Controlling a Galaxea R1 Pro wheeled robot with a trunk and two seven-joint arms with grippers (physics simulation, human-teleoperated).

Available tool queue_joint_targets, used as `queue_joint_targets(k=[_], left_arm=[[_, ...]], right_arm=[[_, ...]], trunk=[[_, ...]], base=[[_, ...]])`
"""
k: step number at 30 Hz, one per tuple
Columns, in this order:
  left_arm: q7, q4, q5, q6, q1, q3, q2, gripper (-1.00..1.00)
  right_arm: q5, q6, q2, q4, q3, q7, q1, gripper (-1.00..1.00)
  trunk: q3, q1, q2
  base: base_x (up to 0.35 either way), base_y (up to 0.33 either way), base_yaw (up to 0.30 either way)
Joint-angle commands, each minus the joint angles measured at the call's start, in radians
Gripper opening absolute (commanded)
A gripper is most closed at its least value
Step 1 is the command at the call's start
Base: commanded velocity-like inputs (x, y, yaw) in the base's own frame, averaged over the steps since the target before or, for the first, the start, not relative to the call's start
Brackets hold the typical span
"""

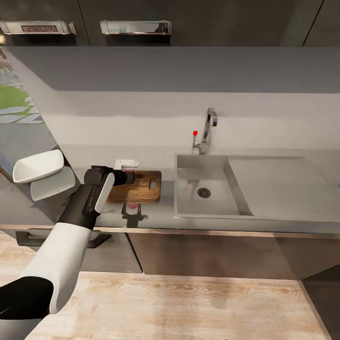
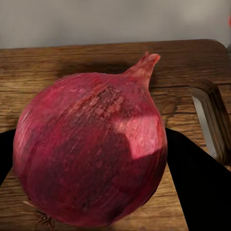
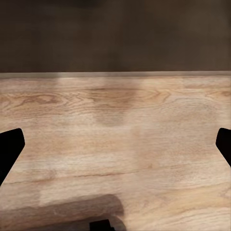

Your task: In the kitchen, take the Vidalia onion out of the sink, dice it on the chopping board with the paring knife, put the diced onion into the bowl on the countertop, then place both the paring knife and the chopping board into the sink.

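The dark red, papery-skinned round onion (image 2: pixel 91 154) sits clamped between my left gripper's (image 2: pixel 96 168) black fingers (image 2: pixel 197 187), held over the brown wooden chopping board (image 1: pixel 141 186) near the countertop's (image 1: pixel 160 212) front edge. My right gripper (image 3: pixel 115 149) is spread wide above the pale wood-plank floor (image 3: pixel 115 125). Beyond the board's slot-handle end, the rectangular stainless-steel sink (image 1: pixel 208 177) lies to the right. The white glossy square-rimmed bowl (image 1: pixel 38 166) rests at the counter's left end.
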Motion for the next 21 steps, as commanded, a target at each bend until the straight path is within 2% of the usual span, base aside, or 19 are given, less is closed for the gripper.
queue_joint_targets(k=[1, 21], left_arm=[[0.006, 0.004, 0.008, 0.004, 0.001, -0.001, 0.0, -1.0], [0.006, 0.009, 0.007, 0.003, 0.005, -0.001, -0.001, -1.0]], right_arm=[[0.0, -0.002, 0.0, 0.001, 0.006, -0.008, 0.0, 1.0], [0.001, -0.001, 0.0, 0.001, 0.008, -0.007, -0.001, 1.0]], trunk=[[-0.001, 0.0, -0.001], [-0.001, 0.0, -0.001]], base=[[0.0, 0.0, 0.0], [0.0, 0.0, 0.0]])
